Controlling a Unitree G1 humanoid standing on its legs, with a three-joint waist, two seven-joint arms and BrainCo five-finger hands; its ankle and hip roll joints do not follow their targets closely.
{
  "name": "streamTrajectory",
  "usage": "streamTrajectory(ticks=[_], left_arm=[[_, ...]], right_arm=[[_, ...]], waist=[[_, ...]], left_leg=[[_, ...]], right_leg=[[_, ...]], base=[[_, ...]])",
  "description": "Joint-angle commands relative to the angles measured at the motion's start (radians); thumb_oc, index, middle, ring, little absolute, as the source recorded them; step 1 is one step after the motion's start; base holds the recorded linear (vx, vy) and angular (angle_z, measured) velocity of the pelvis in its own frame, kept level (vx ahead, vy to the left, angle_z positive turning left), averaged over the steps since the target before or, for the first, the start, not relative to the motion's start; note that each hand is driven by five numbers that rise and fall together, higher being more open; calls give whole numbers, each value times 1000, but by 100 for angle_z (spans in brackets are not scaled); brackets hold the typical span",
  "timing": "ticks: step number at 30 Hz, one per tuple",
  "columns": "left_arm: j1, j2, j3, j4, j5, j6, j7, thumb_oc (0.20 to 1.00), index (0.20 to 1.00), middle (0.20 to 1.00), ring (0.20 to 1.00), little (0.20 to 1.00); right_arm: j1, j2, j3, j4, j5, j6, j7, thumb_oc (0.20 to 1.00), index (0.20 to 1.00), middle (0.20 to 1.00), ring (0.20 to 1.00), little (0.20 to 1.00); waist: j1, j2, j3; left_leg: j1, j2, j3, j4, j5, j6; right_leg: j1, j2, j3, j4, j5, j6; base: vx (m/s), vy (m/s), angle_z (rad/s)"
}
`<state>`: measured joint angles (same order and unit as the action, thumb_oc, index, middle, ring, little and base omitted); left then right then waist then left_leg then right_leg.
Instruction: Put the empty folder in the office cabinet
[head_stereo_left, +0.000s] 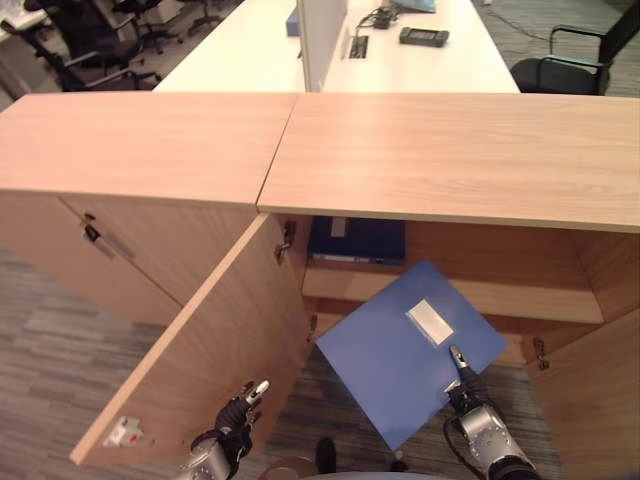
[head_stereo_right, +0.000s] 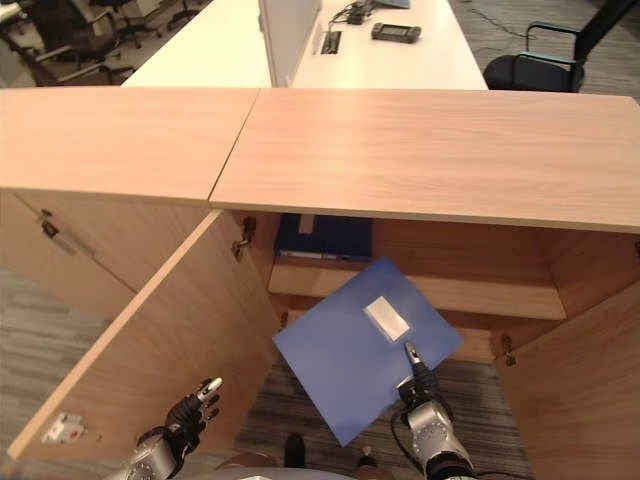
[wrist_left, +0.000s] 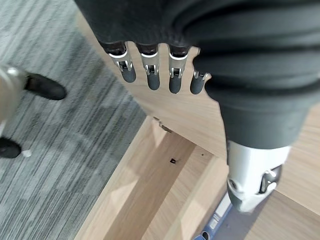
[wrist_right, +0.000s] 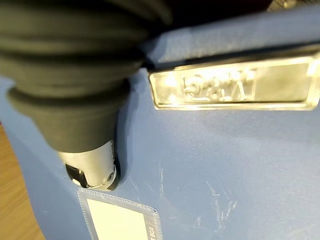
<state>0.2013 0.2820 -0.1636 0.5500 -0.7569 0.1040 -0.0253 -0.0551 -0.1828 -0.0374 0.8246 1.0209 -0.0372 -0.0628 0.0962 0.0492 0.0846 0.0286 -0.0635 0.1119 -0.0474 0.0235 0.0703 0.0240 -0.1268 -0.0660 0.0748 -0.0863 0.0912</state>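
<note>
On the far left stands a shut cabinet door (head_stereo_left: 120, 250) with a metal handle (head_stereo_left: 100, 238). Nearer, the open left door (head_stereo_left: 210, 340) of the office cabinet (head_stereo_left: 440, 160) swings out toward me, a small white-and-red tag (head_stereo_left: 124, 432) on its near corner. My left hand (head_stereo_left: 238, 412) hangs low just beside that door's near edge, fingers (wrist_left: 152, 75) straight and relaxed, grasping nothing; in the left wrist view they point along the wood of the door, with grey carpet (head_stereo_left: 50, 350) to one side.

In the middle of the opening, on the upper shelf (head_stereo_left: 450, 290), a dark blue binder (head_stereo_left: 356, 240) lies flat at the far left of the compartment. In front of the shelf and lower, the blue folder (head_stereo_left: 400, 350) is held up tilted, one corner toward the shelf, a white label (head_stereo_left: 431, 321) on its face. My right hand (head_stereo_left: 468, 395) grips the folder at its near right edge: the thumb (wrist_right: 92, 167) presses its face just beside the label, and the remaining fingers are hidden behind it.

To the right, the cabinet's right door (head_stereo_left: 595, 400) stands open. Beyond the wooden top lie white tabletops (head_stereo_left: 420, 65) and black office chairs (head_stereo_left: 565, 65).
</note>
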Motion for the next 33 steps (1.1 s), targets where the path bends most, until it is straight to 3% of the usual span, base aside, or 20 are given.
streamTrajectory(ticks=[1,6,9,10,12,13,14,15,16,17,19,20,23,28,33], left_arm=[[59,32,37,-55,31,-33,0,1000,1000,1000,1000,1000],[81,30,57,-55,29,-23,-2,1000,1000,1000,1000,1000],[87,33,57,-51,37,-11,-4,1000,1000,1000,1000,1000],[87,33,57,-51,37,-11,-4,1000,1000,1000,1000,1000],[87,42,58,-51,49,5,-8,1000,1000,1000,1000,1000],[86,48,58,-49,57,9,-11,1000,1000,1000,1000,1000],[86,52,56,-40,66,15,-14,1000,1000,1000,1000,1000],[94,50,62,-32,76,25,-16,1000,1000,1000,1000,1000],[104,49,69,-28,82,28,-15,1000,1000,1000,1000,1000],[108,49,73,-25,78,27,-15,1000,1000,1000,1000,1000],[114,47,74,-13,72,27,-15,1000,1000,1000,1000,1000],[107,39,73,-3,71,24,-12,1000,1000,1000,1000,1000],[97,32,80,-4,72,18,-9,1000,1000,1000,1000,1000],[73,14,90,29,76,14,-4,1000,1000,1000,1000,1000],[69,0,97,66,66,12,1,1000,1000,1000,1000,1000]], right_arm=[[-22,-4,4,-44,-24,-23,20,200,200,200,200,200],[-14,10,-4,-44,-26,-14,18,200,200,200,200,200],[-7,16,-14,-44,-28,-10,14,200,200,200,200,200],[-7,16,-14,-44,-28,-10,14,200,200,200,200,200],[3,18,-25,-51,-29,-4,10,200,200,200,200,200],[3,19,-28,-50,-29,-4,10,200,200,200,200,200],[4,20,-23,-54,-34,-5,11,200,200,200,200,200],[5,24,-16,-59,-43,0,12,200,200,200,200,200],[13,23,-16,-64,-43,6,12,200,200,200,200,200],[14,21,-14,-69,-43,10,15,200,200,200,200,200],[16,22,-3,-104,-44,13,16,200,200,200,200,200],[17,22,-3,-128,-44,6,13,200,200,200,200,200],[17,23,-9,-159,-31,-7,7,200,200,200,200,200],[9,17,-10,-165,-20,-14,0,200,200,200,200,200],[12,9,2,-167,-26,-12,4,200,200,200,200,200]], waist=[[11,-31,-44],[14,-39,-44],[14,-40,-41],[14,-41,-41],[11,-28,-27],[12,-17,-21],[15,-5,-18],[23,6,-16],[26,4,-18],[24,0,-14],[14,1,10],[-1,-7,33],[-19,-28,58],[-35,-59,48],[-43,-68,19]], left_leg=[[-78,-2,-50,-5,2,-28],[-60,-26,-39,-5,-24,-5],[-46,-41,-37,0,-46,11],[-45,-42,-36,1,-46,12],[-31,-45,-36,9,-65,28],[-29,-37,-37,15,-71,33],[-25,-26,-34,21,-78,33],[-11,-10,-13,26,-90,34],[15,-5,-10,15,-115,31],[13,-7,4,17,-101,35],[42,-1,-4,19,-113,34],[63,-5,-25,37,-130,31],[94,-17,-60,73,-162,27],[141,-34,-103,77,-197,13],[212,6,-136,50,-228,-17]], right_leg=[[92,-82,-40,-60,67,91],[73,-124,-35,-41,151,118],[57,-172,-49,17,213,132],[56,-173,-48,19,212,133],[25,-239,-65,129,314,124],[16,-255,-76,169,323,110],[5,-272,-99,201,315,100],[-17,-321,-170,249,341,102],[-21,-331,-202,249,334,118],[-37,-329,-224,227,354,112],[-101,-290,-230,193,339,123],[-130,-252,-220,132,330,126],[-150,-200,-194,29,351,142],[-181,-139,-198,-94,380,146],[-190,-99,-207,-125,385,137]], base=[[62,105,-18],[49,122,-11],[31,111,-5],[28,121,-5],[10,144,-13],[0,131,-15],[31,146,-12],[124,132,-8],[80,87,-29],[95,22,-59],[100,-47,-75],[149,-85,-28],[144,-81,26],[171,-91,70],[239,-169,21]])
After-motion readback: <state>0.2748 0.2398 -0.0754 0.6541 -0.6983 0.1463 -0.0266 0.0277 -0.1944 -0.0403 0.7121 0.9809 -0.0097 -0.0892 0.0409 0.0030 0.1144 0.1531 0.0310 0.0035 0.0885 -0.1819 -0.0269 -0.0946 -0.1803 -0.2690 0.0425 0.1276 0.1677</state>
